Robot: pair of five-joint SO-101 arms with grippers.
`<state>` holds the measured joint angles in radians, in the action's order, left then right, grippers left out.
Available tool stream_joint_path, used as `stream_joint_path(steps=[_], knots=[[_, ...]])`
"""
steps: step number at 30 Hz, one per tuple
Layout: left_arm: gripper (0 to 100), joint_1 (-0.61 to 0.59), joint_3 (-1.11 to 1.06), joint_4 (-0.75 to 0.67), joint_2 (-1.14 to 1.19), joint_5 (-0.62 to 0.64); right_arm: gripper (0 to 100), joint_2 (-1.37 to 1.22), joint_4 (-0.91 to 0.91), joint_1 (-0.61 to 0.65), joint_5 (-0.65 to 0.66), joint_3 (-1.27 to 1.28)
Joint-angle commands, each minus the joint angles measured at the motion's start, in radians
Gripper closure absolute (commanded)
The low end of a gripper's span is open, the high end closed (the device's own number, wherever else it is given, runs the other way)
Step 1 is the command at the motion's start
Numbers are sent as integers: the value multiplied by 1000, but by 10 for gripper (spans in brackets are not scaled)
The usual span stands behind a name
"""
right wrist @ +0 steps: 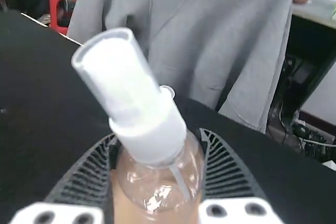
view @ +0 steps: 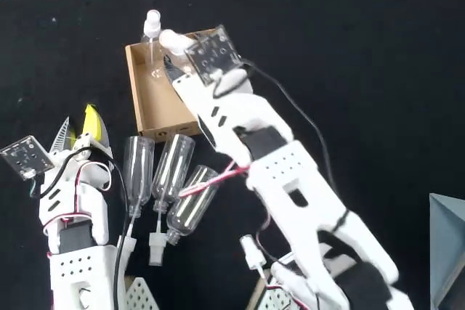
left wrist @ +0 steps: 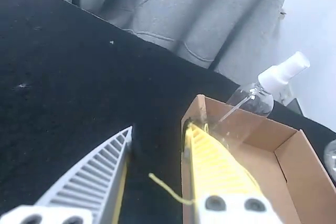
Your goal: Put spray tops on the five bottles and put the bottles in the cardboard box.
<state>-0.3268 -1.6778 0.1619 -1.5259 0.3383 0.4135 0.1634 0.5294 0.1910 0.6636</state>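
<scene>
1. The step in hand looked like boxing a second bottle. The right gripper [right wrist: 157, 139] was clamped on a capped bottle [right wrist: 152, 184], held over the far end of the cardboard box [view: 131, 81]. I couldn't tell whether the bottle touched the floor of the box.
2. To my eye, the next move called for lowering it beside its neighbour and letting go without toppling either.
3. The box held one standing bottle [view: 152, 40], spray top on, in the far corner.
4. Three uncapped bottles [view: 173, 168] lay side by side on the table [view: 378, 70] just outside the box's near wall, with loose spray tops [view: 156, 243] by their necks.
5. The left gripper [view: 76, 128] sat beside the box, fingers spread and holding nothing.
</scene>
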Motion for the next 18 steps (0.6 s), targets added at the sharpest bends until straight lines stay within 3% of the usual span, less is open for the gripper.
stream_joint_path(steps=[1,18], knots=[[855,-12,-22,-23,-14,-6,924,-51,-32,21,-5,-133],[855,-54,-18,-25,-14,0,920,-354,-34,21,-5,-289]])
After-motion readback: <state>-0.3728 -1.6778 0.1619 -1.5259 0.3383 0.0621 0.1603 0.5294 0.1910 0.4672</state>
